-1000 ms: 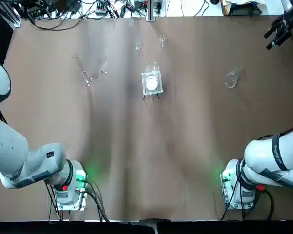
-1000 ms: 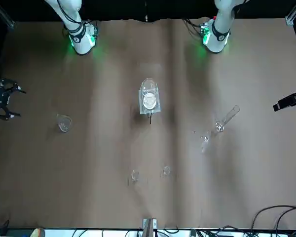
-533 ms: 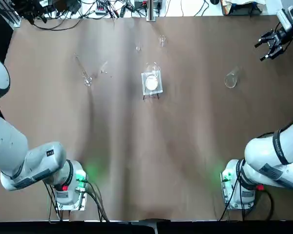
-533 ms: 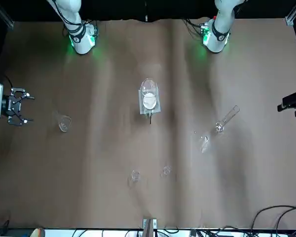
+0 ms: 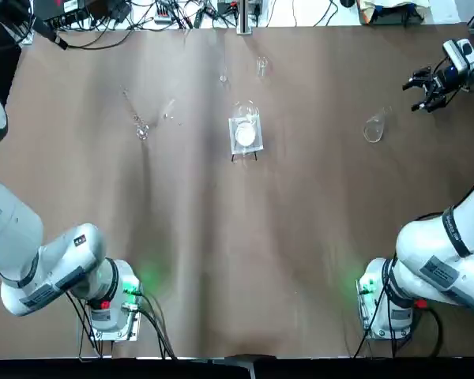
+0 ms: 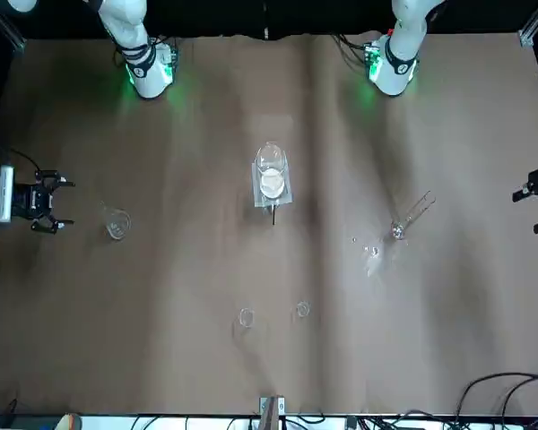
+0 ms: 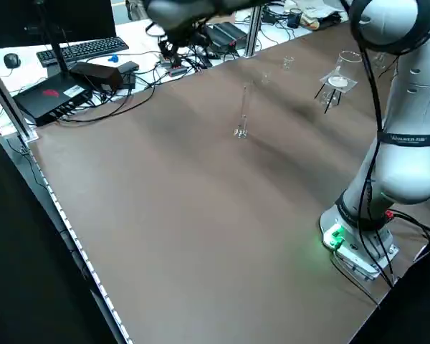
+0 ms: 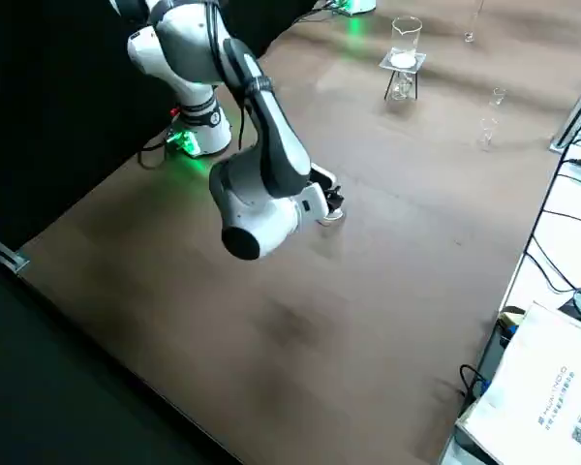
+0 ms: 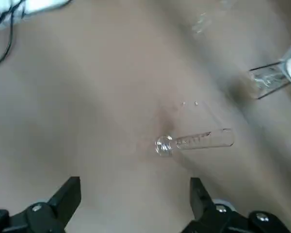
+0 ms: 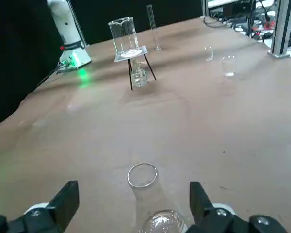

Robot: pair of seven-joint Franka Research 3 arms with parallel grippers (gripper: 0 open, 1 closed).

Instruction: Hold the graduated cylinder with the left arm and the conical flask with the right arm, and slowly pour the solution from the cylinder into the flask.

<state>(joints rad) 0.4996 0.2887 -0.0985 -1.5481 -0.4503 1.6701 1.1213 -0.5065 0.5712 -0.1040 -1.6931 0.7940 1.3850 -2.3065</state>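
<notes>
A brown table holds scattered clear glassware, seen from overhead with both arm bases at the near edge.

The right gripper hangs at the far right side of the table, tipped sideways. Its fingers are spread wide and hold nothing. The conical flask stands upright on the table just beside this gripper, on the side toward the table's middle, apart from the fingers. In the right wrist view the flask sits in line with the gap between the two spread fingers, just ahead of them and untouched.

The left gripper is raised above the far left part of the table, and only its edge shows in the front view. Its fingers are also spread apart and empty. The graduated cylinder stands upright on its small foot, below and ahead of this gripper, well apart from it. In the left wrist view the cylinder appears beyond the open fingers.

Between the two grippers, near the table's centre, a clear beaker sits on a small square stand. Two tiny glass pieces stand beyond it toward the far edge.
</notes>
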